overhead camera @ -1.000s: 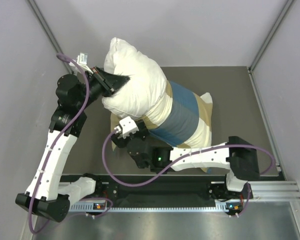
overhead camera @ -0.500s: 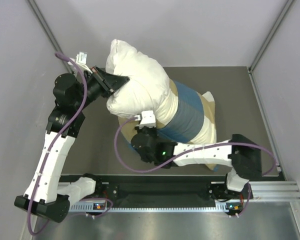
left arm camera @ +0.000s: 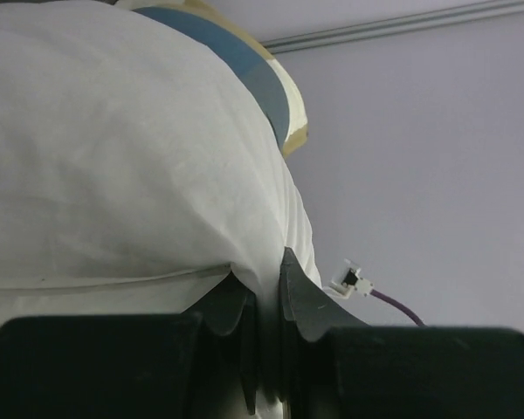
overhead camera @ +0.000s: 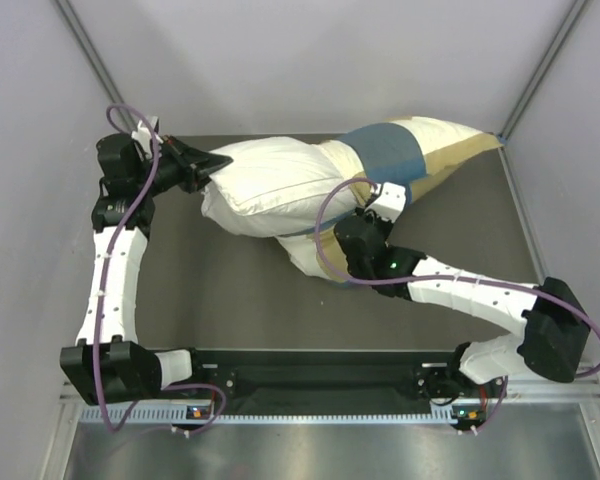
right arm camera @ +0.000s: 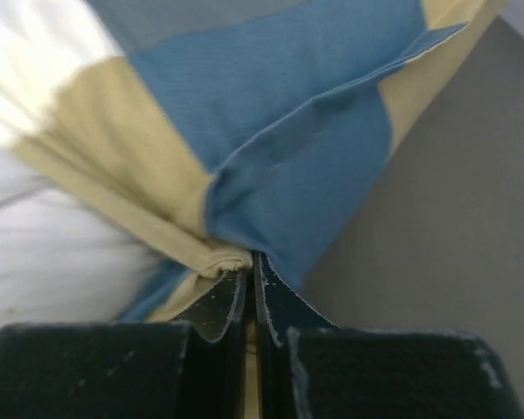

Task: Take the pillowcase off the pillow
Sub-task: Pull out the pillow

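The pillow [overhead camera: 265, 185] is held up in the air over the far side of the bench [overhead camera: 220, 300]. Its bare white end points left, and the pillowcase [overhead camera: 410, 150] covers only its right end, which reaches toward the far right corner. The left jaws are pinched narrow on the pillow's left end, with white fabric bunched between them in the left wrist view. The right jaws are shut tight on a gathered fold of the pillowcase at its open edge, on the pillow's near side. They seem to hold the cover alone, though the fold hides whether any of the pillow is caught with it. The step in hand looks like the strip itself: one end anchored, the cover drawn off the other. To do it well, the left grip should act as a firm anchor while the right arm pulls rightward along the pillow's length and low over the bench. That way the cover slides off instead of dragging the whole pillow. A slow, even pull suits thin fabric held by one small pinch, since a jerk could slip it free.
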